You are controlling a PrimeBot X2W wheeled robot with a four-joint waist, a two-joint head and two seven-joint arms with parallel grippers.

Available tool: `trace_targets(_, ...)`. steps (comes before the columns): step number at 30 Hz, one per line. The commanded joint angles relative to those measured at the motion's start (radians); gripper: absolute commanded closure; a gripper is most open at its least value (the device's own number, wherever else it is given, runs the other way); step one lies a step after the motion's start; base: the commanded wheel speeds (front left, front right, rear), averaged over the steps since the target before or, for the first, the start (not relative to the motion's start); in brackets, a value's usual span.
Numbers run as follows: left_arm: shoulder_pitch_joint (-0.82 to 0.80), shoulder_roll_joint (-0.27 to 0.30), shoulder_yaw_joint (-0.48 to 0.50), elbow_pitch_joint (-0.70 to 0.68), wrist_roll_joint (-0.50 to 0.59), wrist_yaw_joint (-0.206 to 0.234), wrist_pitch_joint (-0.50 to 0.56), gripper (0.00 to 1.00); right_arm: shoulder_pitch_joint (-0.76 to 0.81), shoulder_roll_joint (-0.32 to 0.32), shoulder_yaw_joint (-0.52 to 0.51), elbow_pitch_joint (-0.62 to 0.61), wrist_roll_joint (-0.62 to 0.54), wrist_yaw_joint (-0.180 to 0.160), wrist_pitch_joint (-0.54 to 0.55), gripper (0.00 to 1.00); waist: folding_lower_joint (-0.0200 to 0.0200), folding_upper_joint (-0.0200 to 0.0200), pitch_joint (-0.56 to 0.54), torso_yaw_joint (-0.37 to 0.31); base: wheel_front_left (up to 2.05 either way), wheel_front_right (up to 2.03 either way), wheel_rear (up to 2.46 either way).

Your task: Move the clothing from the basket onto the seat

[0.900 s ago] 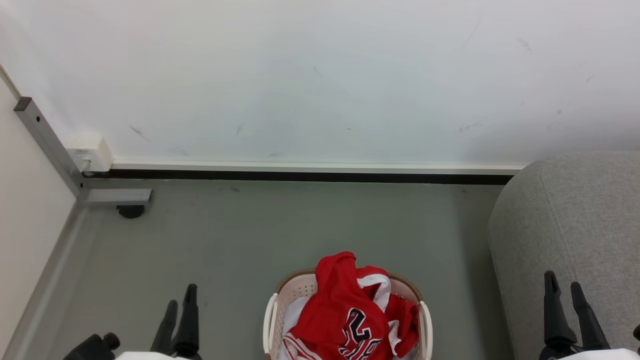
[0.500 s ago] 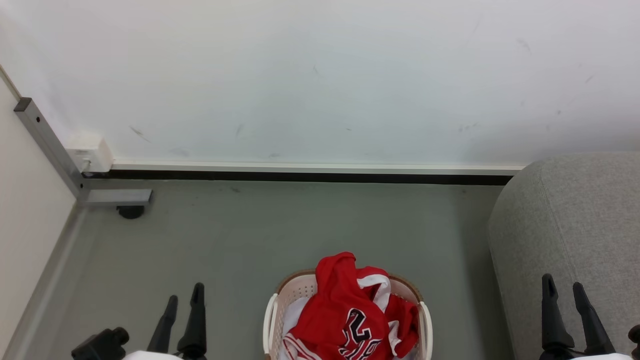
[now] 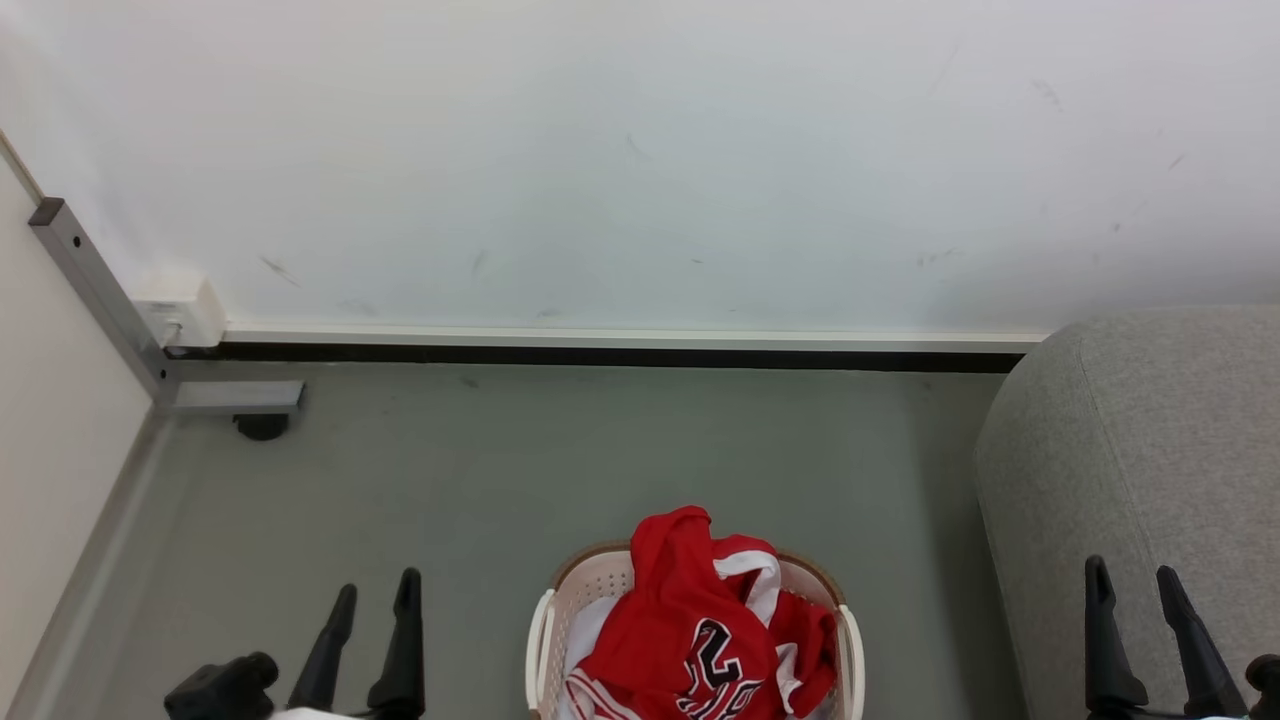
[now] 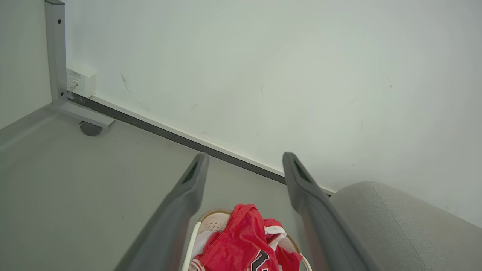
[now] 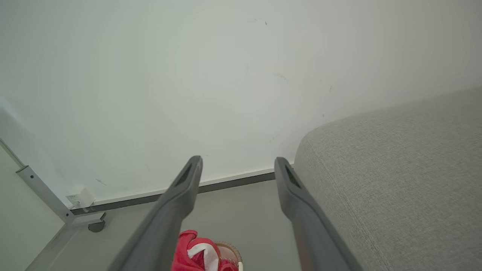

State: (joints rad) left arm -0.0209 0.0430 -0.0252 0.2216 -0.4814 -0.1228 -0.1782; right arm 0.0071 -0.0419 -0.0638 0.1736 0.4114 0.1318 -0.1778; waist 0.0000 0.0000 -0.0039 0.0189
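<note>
noting clothing (image 3: pixel 700 620) heaped inside basket (image 3: pixel 590 572), rising above its rim. we find seat (image 3: pixel 1150 450) right of basket, apart. left gripper (image 3: pixel 378 583) left of basket, right gripper (image 3: pixel 1132 568) right of basket; both spread wide, holding nothing.

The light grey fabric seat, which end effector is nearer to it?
Right. The right end effector is close beside the seat; the left end effector is on the far side of the white perforated basket.
</note>
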Motion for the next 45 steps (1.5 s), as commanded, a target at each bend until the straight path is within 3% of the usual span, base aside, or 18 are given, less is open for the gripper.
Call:
trace_targets(1, 0.005, 0.009, 0.000, -0.009, 0.035, 0.001, -0.012, 0.00, 0.009, -0.010, 0.000, -0.001, -0.031, -0.001, -0.012, 0.00, 0.0000, 0.0000, 0.000, -0.001, 0.00, 0.00, 0.00)
trace_targets(37, 0.031, 0.011, -0.030, 0.015, 0.335, -0.005, -0.081, 0.00, 0.046, -0.011, 0.010, 0.043, -0.292, -0.002, -0.082, 0.00, 0.0000, 0.0000, 0.000, -0.005, 0.00, 0.00, 0.00)
trace_targets(45, 0.033, 0.011, -0.033, 0.017, 0.350, -0.007, -0.087, 0.00, 0.049, -0.011, 0.000, 0.053, -0.310, -0.002, -0.088, 0.00, 0.0000, 0.0000, 0.002, -0.007, 0.00, 0.00, 0.00)
